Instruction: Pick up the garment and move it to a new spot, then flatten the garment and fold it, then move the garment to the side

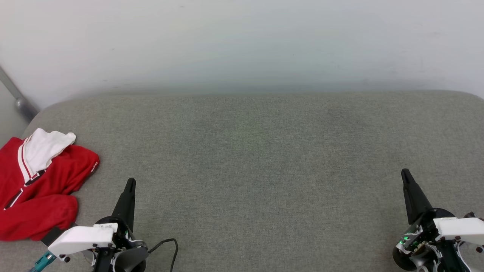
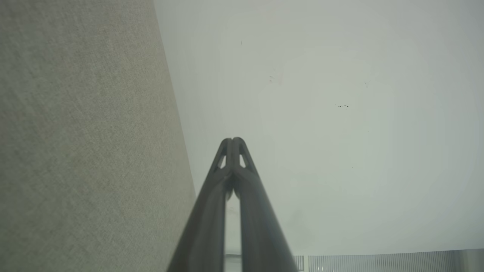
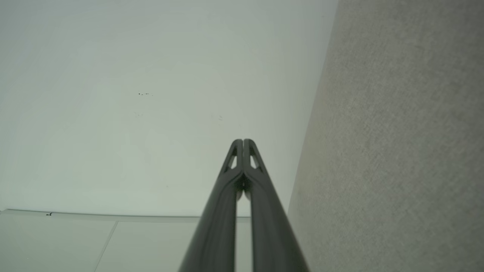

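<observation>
Snagging risk: garment [image 1: 41, 189] lies in a crumpled heap at 8–9 o'clock, hard by the edge of the surface [image 1: 264, 170] & partly cut off by the frame. A pinch on one loose layer may lift just a fold, or drag the rest off the edge.
Left gripper [image 1: 130, 182]: at 7 o'clock, fingers pressed together, empty, just beside the heap, not touching. Must open before any grab, else it only shoves cloth.
Right gripper [image 1: 405, 173]: at 4–5 o'clock, fingers together too, nothing held, well apart from the garment. Long reach across, so prob. the left arm takes the first pick.
White sleeve [image 1: 47, 147]: on top of the red, toward 11 o'clock of the heap. Grabbing it alone could twist the shirt & make flattening harder.
Cable [image 1: 168, 245]: black, at 6–7 o'clock beside the left wrist. Could catch cloth dragged low.
Pole [image 1: 17, 98]: grey metal, at 10 o'clock by the wall [image 1: 242, 45], near the heap. Watch the arm swing.
Path: wide grey fabric stretch from 9 to 3 o'clock. No obstacle seen btw heap & centre.
</observation>
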{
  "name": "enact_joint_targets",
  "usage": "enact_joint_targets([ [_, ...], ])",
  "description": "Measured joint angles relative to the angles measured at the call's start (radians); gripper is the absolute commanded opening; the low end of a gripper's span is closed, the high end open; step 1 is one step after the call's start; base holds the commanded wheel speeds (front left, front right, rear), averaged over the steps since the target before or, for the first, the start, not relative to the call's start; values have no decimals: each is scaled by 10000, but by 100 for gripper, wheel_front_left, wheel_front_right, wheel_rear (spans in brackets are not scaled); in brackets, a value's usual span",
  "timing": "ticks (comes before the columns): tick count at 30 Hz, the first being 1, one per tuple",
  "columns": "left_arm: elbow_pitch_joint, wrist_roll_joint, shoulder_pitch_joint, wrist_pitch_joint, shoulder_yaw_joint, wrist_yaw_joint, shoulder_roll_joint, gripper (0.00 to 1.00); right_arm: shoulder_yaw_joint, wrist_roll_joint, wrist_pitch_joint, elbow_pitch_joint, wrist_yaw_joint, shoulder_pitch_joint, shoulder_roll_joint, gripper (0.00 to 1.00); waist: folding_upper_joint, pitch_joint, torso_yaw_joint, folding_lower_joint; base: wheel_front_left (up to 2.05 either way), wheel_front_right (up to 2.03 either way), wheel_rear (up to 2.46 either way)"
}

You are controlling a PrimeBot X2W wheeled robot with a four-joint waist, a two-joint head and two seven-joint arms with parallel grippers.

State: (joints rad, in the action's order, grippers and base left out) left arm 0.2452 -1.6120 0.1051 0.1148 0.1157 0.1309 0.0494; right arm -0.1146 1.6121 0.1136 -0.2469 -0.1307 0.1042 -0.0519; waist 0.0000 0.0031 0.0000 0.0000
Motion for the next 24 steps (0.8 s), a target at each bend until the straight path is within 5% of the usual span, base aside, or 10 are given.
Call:
enact_joint_targets([
  [23,0,0,0,0,0,0,0,0,0,0,0,0,0,0,0,0,0,0,0,0,0,0,0],
  [24,52,0,-25,-4,-4,-2,-6,100,2,0,0,-50,0,-26,0,100,0,-1,0,0,0,0,0],
])
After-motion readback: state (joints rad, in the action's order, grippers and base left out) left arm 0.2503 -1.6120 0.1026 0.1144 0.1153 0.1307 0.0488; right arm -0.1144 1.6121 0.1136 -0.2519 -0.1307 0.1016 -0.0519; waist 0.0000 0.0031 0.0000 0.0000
